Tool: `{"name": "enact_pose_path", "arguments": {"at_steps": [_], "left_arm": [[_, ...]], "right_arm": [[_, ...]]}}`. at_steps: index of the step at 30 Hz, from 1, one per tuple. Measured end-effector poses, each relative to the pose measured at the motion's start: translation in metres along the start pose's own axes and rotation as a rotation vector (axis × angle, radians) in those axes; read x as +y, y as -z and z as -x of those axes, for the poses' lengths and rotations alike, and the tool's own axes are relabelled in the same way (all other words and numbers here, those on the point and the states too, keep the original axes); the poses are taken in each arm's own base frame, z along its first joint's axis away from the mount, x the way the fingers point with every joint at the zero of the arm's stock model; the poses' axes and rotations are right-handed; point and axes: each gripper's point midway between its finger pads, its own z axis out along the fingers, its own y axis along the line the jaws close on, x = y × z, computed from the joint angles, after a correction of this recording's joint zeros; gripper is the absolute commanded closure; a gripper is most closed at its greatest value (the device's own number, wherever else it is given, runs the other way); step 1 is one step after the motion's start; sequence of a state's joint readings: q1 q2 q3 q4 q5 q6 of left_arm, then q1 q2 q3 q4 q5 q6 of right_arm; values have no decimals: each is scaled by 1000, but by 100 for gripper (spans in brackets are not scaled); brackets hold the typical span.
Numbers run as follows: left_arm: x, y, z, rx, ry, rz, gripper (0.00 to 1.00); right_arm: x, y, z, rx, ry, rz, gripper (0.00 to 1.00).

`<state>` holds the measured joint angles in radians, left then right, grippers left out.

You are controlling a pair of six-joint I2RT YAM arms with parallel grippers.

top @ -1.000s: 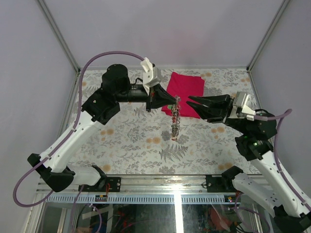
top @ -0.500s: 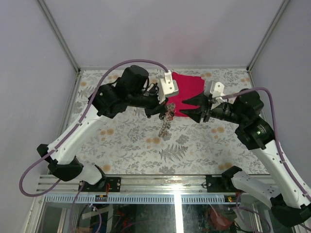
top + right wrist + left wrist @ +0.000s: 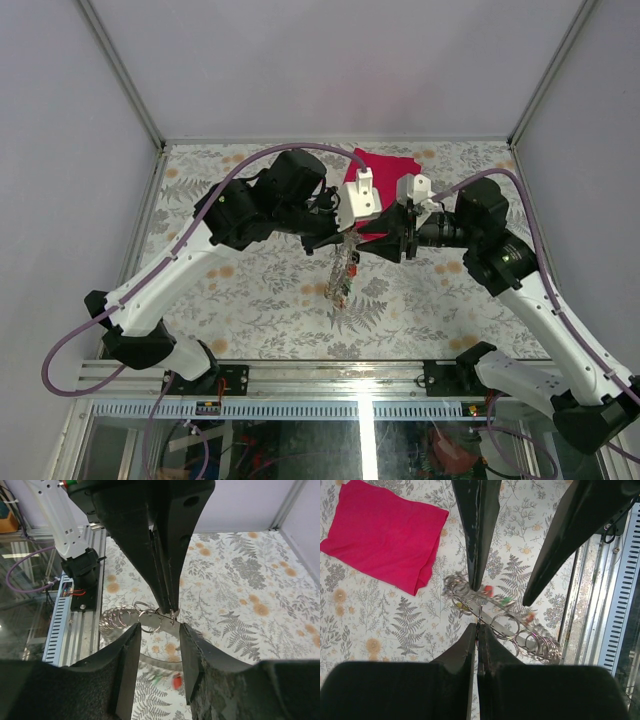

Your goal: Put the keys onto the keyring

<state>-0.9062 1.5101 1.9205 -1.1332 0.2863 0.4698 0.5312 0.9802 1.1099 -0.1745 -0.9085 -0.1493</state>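
Left wrist – left pincer [image 3: 477, 626] clamping keyring [image 3: 540, 646], coloured keys [image 3: 506, 600], indistinct from top, right pincer [image 3: 160, 630] parted.

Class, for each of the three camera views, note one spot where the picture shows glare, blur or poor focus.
Top external: a white glare streak crosses the front glass, and the hanging keyring looks smeared. Left wrist: the left gripper is a dark, featureless mass, and the rings are blurred. Right wrist: the right gripper is soft at close range, and the keys below it are only coloured smudges.
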Motion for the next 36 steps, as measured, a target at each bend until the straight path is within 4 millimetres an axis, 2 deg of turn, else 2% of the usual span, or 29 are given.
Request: {"name": "enact_pose_path", "arguments": {"at_steps": [6, 15, 22, 29, 31, 34, 36], "left_arm": [[-2, 0, 0, 2, -15, -5, 100], [-3, 0, 1, 1, -28, -8, 100], [-4, 0, 1, -3, -35, -18, 100], [-4, 1, 2, -5, -46, -16, 100], [-4, 1, 2, -7, -49, -15, 100], [-4, 3, 3, -10, -50, -12, 100], [-3, 4, 3, -11, -52, -7, 100]], "right_arm": [[3, -5, -6, -17, -11, 41, 58], [-7, -16, -9, -31, -20, 51, 61], [-11, -19, -10, -32, -18, 50, 72], [-11, -22, -16, -22, -35, 70, 75], [-11, -23, -17, -19, -41, 79, 79], [-9, -24, -18, -19, -45, 93, 97], [-7, -24, -18, -20, -47, 106, 100]]}}
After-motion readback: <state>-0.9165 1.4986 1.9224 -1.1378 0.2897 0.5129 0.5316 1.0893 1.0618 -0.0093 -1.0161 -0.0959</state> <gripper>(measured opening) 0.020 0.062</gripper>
